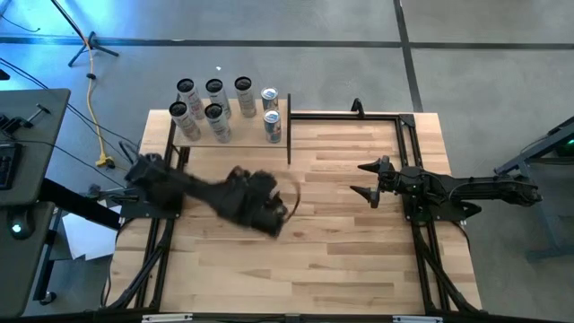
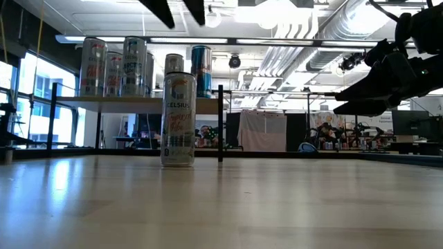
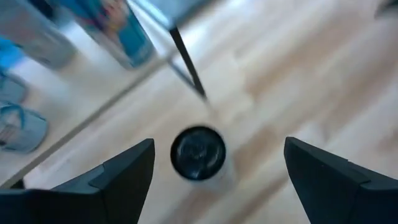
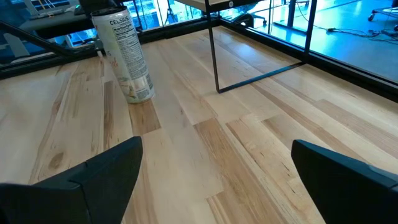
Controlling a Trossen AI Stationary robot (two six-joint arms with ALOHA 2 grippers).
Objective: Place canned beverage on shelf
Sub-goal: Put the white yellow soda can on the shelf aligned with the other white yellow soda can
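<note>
Dark fingers of the left gripper (image 3: 214, 180) spread wide and empty, hanging straight above the Celsius can (image 3: 198, 153), whose black top sits between them. That can stands upright on the table (image 1: 359, 242), in front of the shelf (image 1: 235, 136) where several cans (image 1: 213, 90) already stand. It looks rigid yet thin-walled, smooth and likely slippery; grip mid-body. Bent over the table's left half, the left arm points down. Over the right side, the right gripper (image 1: 369, 179) waits, fingers wide, holding nothing.
</note>
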